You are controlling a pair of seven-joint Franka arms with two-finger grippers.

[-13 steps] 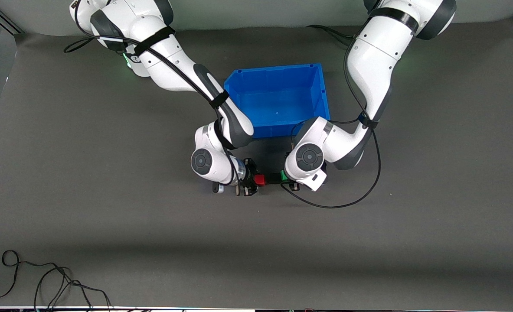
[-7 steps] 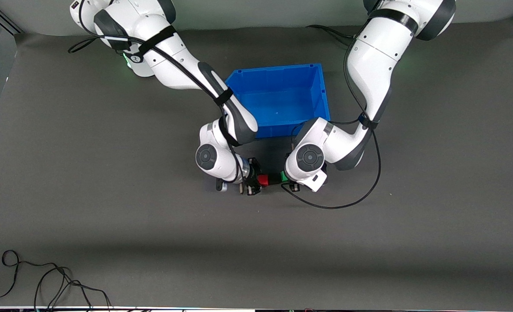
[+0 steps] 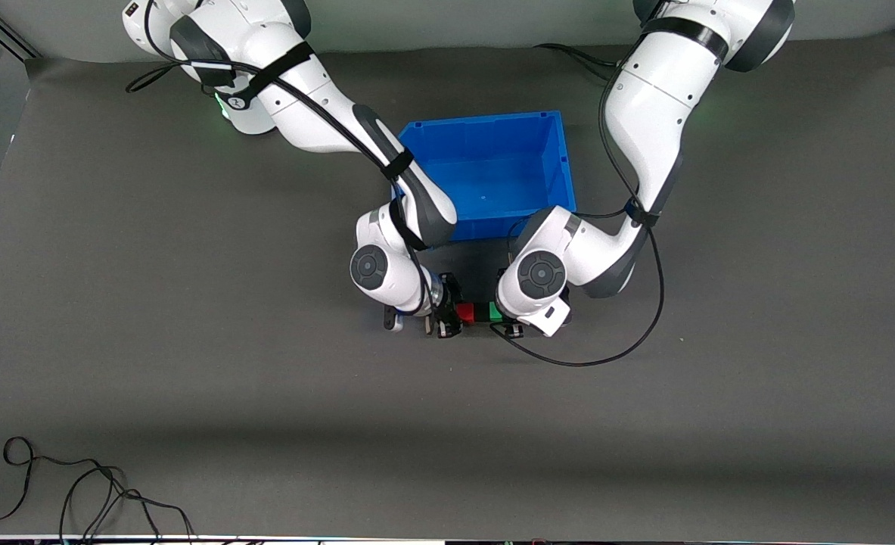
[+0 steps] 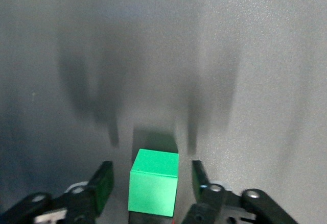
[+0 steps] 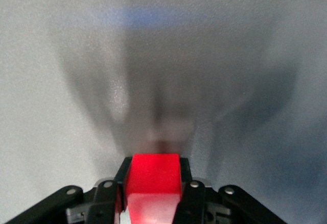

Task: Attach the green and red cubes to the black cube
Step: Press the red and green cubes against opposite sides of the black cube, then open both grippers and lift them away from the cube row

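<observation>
- Cubes sit in a row on the table (image 3: 190,341), nearer the front camera than the blue bin (image 3: 545,125): red cube (image 3: 465,313), black cube (image 3: 481,311), green cube (image 3: 495,309).
- My right gripper (image 5: 153,191) has its fingers clamped on the red cube.
- My left gripper (image 4: 152,183) straddles the green cube, fingers (image 4: 102,183) apart and clear of it.

The red cube (image 3: 465,312), black cube (image 3: 480,311) and green cube (image 3: 495,309) sit touching in a row, closed in at both ends by the right gripper (image 3: 447,313) and left gripper (image 3: 504,316). The blue bin (image 3: 557,163) blocks the way just farther from the front camera. Nearer that camera the grey table (image 3: 447,424) lies open.
</observation>
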